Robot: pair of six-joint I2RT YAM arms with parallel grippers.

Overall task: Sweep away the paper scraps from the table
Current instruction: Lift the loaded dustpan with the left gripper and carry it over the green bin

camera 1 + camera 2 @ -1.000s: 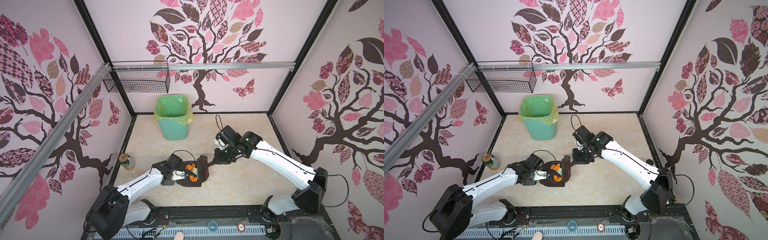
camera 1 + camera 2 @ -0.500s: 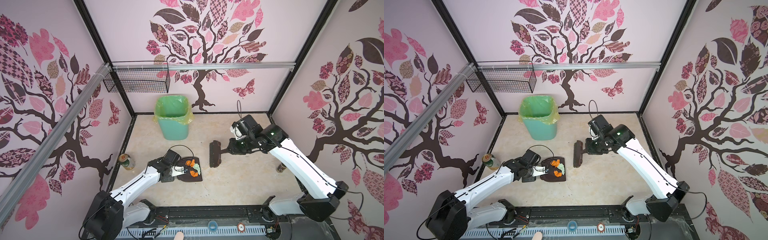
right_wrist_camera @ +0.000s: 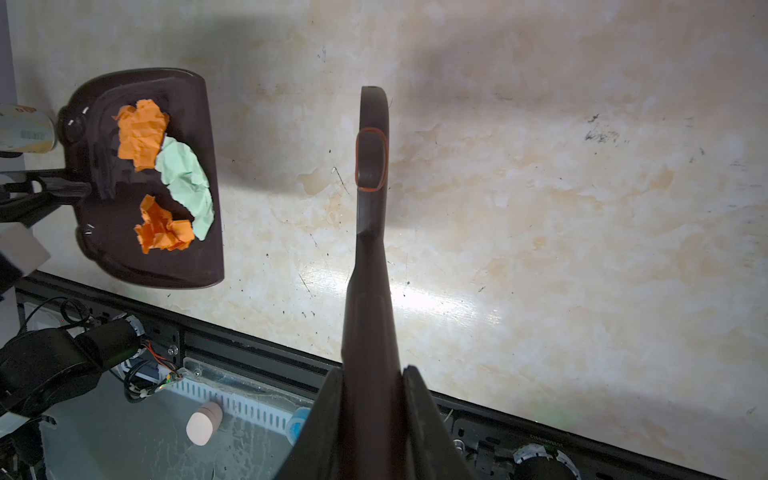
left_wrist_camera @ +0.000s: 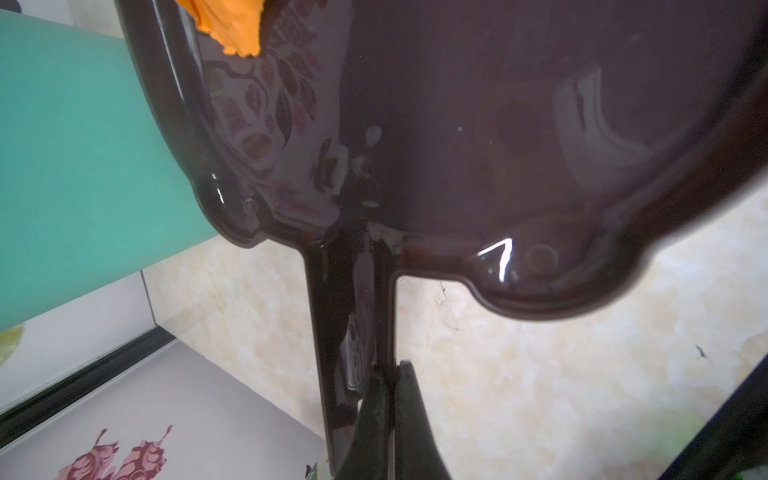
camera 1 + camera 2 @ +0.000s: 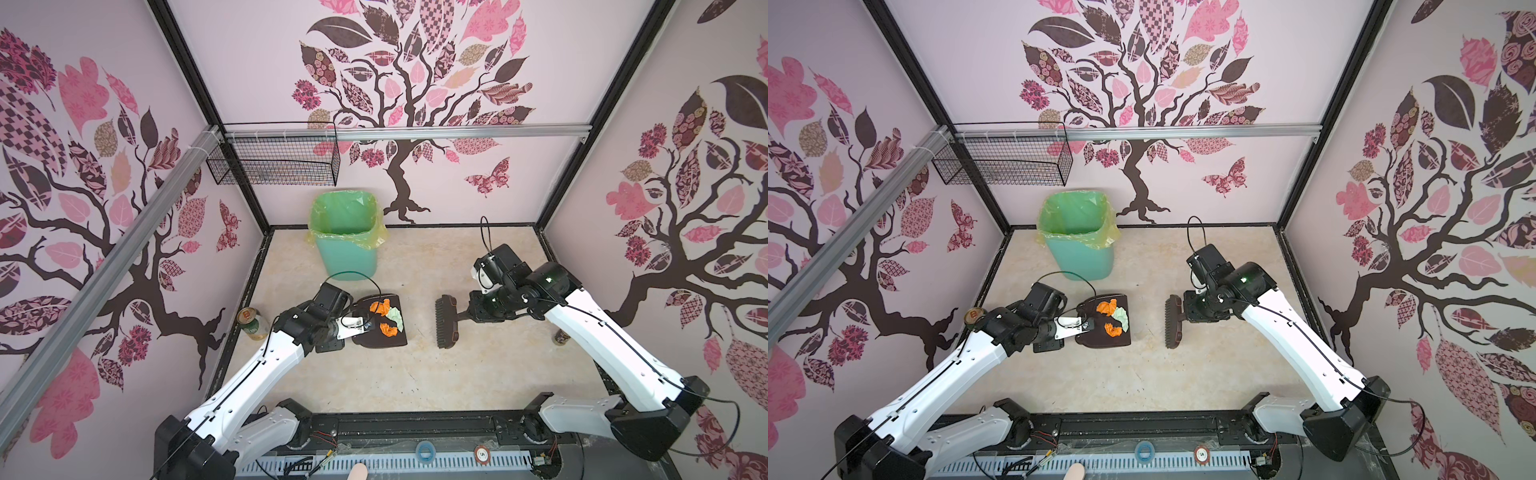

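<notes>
Pink tree-print walls close round the cream surface, which looks bare of litter in both top views; the scraps, a few orange and mint wads, all lie in the dustpan, which sits near the middle of the surface, a little short of the bin; my left tool is pressed together on the dustpan's handle; my right tool pinches the brush by its handle, with the bristle head apart from the pan's open lip; whether the pan rests flat or hangs just clear I cannot tell; I judge the sweeping done, since I see no wad outside the pan; what is left, as I read it, is to carry the pan to the bin and tip the scraps in.
</notes>
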